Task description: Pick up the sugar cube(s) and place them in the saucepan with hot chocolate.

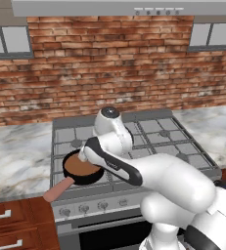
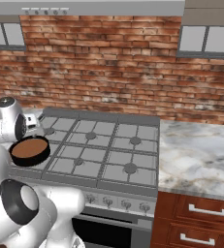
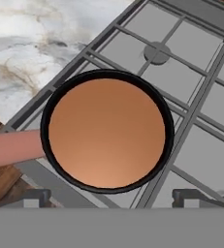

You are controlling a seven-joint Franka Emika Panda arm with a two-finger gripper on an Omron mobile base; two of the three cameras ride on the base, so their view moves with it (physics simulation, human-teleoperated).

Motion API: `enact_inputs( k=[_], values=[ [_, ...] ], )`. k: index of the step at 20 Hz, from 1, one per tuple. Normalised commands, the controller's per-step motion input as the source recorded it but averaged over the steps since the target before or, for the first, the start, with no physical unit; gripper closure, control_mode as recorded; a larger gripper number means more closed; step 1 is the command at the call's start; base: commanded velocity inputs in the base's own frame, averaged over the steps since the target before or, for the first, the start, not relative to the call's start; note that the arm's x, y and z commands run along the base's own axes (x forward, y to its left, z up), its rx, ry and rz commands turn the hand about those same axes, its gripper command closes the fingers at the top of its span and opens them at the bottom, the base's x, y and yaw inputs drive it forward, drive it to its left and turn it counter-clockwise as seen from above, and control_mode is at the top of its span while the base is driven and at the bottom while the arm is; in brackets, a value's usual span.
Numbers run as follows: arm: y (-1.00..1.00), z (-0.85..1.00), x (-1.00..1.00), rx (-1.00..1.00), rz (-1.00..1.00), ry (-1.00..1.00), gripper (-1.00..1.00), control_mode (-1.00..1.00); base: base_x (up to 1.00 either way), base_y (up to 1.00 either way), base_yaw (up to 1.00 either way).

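One black saucepan [image 3: 107, 131] is sitting on the front left grate of the stove [image 2: 108, 145], brimming with smooth brown hot chocolate. Its long salmon-pink handle [image 1: 58, 189] is sticking out past the stove's front edge, over the knobs [image 1: 84, 208] and toward the wooden drawers [image 1: 7, 227]. In the hand view the pan is lying almost straight below the camera, its handle running off to the left.

The gripper [image 3: 111, 198] is hanging above the pan; its two dark fingertips [image 3: 33, 197] are showing at the bottom of the hand view, standing wide apart with nothing between them. From the left base camera the white arm is bending down over the pan and covering part of its rim. From the right base camera the pan [image 2: 29, 150] is showing just beside the arm's upper joint.

I cannot make out the sugar cube anywhere; the surface of the brown liquid is looking unbroken. Marble countertop [image 2: 200, 155] is flanking the stove on both sides, under a brick wall [image 1: 109, 68].
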Motion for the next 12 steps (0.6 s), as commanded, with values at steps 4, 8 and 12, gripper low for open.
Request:
enact_inputs(
  k=[4,8,12],
  values=[
    [-0.31,0.32,-0.30,0.11,0.06,-0.17,-1.00,-1.00,0.00,0.00,0.00],
    [-0.31,0.82,-0.16,0.00,0.00,-0.21,-1.00,-1.00,0.00,0.00,0.00],
    [-0.40,1.00,-0.21,0.00,0.00,-0.15,-1.00,-1.00,0.00,0.00,0.00]
  ],
)
